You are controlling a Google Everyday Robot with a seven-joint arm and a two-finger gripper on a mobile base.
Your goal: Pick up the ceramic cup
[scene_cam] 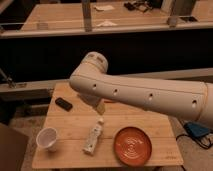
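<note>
The ceramic cup (pixel 47 138) is small, white and tapered. It stands upright near the front left corner of the wooden table (pixel 72 125). My large white arm (pixel 145 92) reaches in from the right, above the table's back half. My gripper (pixel 98 106) is mostly hidden under the arm's bend. Only a pale part of it pokes out above the table's middle, well right of and behind the cup. Nothing shows in it.
A white tube-like bottle (pixel 94 136) lies at the table's front middle. An orange plate (pixel 132 145) sits at the front right. A small black object (pixel 63 104) lies at the back left. Long counters (pixel 100 22) stand behind. A blue item (pixel 196 131) lies on the floor at right.
</note>
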